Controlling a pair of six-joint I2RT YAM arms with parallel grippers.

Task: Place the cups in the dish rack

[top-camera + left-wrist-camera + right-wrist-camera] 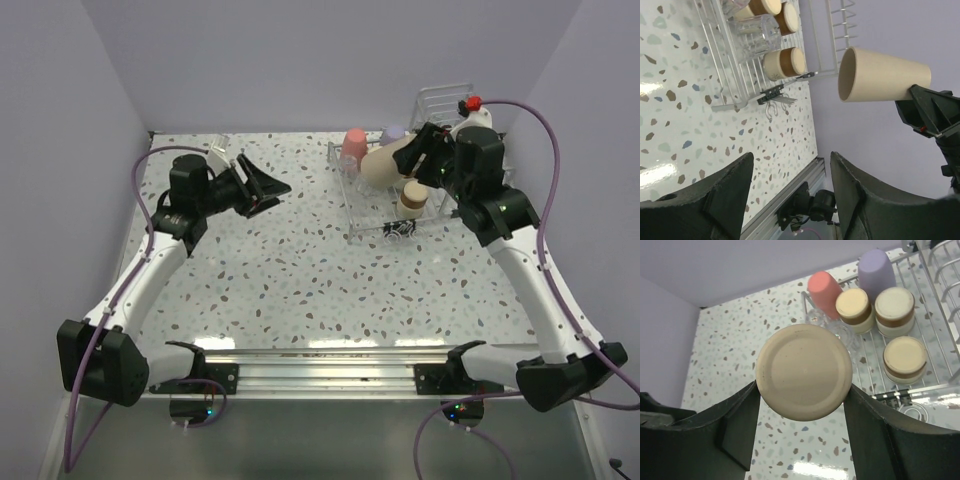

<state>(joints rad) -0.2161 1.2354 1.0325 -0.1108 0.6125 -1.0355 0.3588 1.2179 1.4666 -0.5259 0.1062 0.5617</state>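
Observation:
My right gripper (405, 158) is shut on the taller beige cup (380, 165) and holds it on its side above the white wire dish rack (372, 232). In the right wrist view the cup's base (804, 371) sits between my fingers (740, 425). On the rack stand a coral cup (822, 287), a lavender cup (877, 267), three brown cups (905, 357) and clear cups (757, 37), all upside down. My left gripper (265, 190) is open and empty over the table, left of the rack. The left wrist view shows the beige cup (880, 75) in the air.
The rack's taller cage part (445, 100) stands at the back right by the wall. A small black clip (400, 230) sits at the rack's front edge. A pale clear piece is part of the left arm's wrist. Walls close in the left, back and right.

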